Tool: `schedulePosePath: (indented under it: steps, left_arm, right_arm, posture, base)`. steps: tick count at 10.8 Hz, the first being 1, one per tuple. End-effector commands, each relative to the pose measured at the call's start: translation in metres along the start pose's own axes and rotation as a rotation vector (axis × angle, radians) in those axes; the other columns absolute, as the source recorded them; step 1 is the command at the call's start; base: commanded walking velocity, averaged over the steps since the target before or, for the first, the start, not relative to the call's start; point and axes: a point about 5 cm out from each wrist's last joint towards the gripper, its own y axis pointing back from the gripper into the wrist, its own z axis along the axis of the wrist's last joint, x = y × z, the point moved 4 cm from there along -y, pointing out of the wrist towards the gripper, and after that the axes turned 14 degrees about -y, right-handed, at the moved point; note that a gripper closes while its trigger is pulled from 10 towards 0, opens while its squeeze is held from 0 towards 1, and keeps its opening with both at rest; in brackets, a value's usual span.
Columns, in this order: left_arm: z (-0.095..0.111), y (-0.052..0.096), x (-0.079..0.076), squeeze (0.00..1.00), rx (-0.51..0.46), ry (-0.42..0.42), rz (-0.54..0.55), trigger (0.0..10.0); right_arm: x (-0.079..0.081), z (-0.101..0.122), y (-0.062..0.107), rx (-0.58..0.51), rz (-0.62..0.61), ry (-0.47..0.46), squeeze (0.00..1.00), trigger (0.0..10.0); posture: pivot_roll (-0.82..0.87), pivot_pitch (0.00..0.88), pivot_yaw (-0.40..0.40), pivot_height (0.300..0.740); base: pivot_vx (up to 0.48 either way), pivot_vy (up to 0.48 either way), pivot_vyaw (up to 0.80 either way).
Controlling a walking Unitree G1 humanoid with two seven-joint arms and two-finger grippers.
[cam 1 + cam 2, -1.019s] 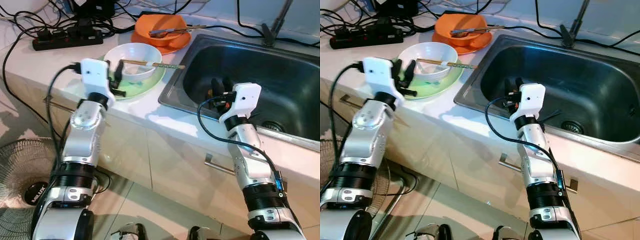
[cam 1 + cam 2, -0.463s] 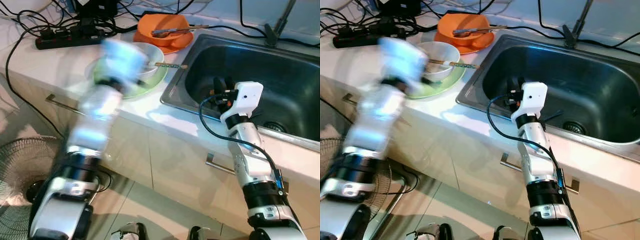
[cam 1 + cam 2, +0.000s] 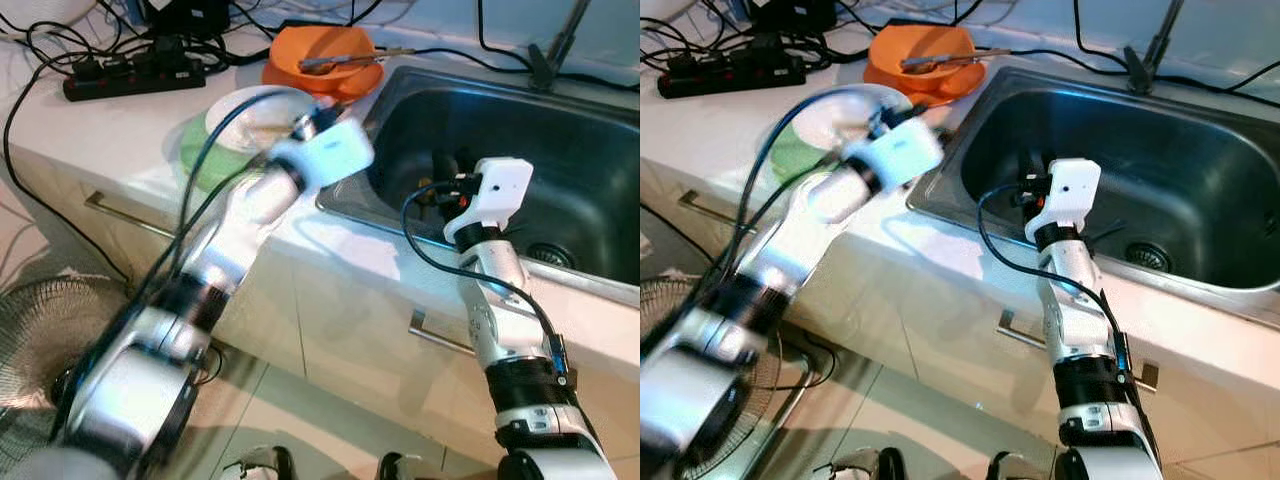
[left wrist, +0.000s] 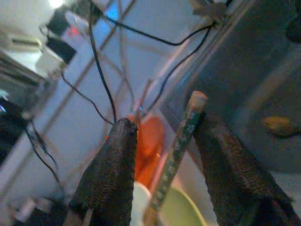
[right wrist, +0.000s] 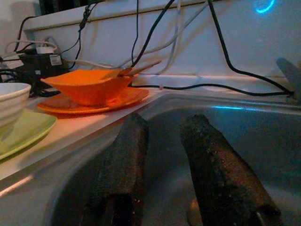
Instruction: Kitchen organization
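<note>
Left wrist view, left gripper [image 4: 162, 136] fingers parted around patterned chopsticks [image 4: 175, 155] (contact unclear), blurred over white bowl [image 3: 250, 108] on green plate [image 3: 195, 150], right gripper [image 5: 164, 160] slightly open, empty, over sink [image 3: 560, 150], orange bowl [image 3: 325, 50] behind.

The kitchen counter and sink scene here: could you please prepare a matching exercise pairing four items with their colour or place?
Items:
1. plate under the white bowl
2. bowl with a utensil in it
3. power strip
4. right gripper

Descriptions:
A. orange
B. black, at the back of the counter among cables
C. light green
D. over the sink basin, holding nothing

Pairs: 1-C, 2-A, 3-B, 4-D
</note>
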Motion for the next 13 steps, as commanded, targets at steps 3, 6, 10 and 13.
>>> schedulePosePath:
  steps: [3, 6, 10, 13]
  left_arm:
    - [0.002, -0.01, -0.008, 0.0, -0.005, -0.063, -0.052, 10.0]
    - [-0.001, -0.013, -0.012, 0.0, -0.004, -0.043, -0.072, 10.0]
    - [-0.007, -0.025, -0.002, 0.0, 0.063, -0.078, -0.003, 10.0]
    - [-0.013, -0.03, -0.006, 0.0, 0.109, -0.063, -0.003, 0.0]
  right_arm:
    - [-0.004, -0.006, 0.002, 0.014, -0.026, -0.018, 0.0, 10.0]
    - [-0.005, -0.005, 0.002, 0.011, -0.034, -0.022, 0.0, 10.0]
    - [-0.005, -0.006, 0.003, 0.01, -0.037, -0.028, 0.0, 10.0]
    - [-0.007, -0.004, 0.003, 0.006, -0.043, -0.023, 0.0, 10.0]
  posture:
    - [0.02, 0.069, 0.067, 0.74]
    - [0.02, 0.077, 0.067, 0.74]
    - [0.01, 0.078, 0.066, 0.74]
    - [0.0, 0.079, 0.068, 0.74]
  base:
    - [0.0, 0.0, 0.0]
    - [0.0, 0.0, 0.0]
    - [0.0, 0.0, 0.0]
    - [0.0, 0.0, 0.0]
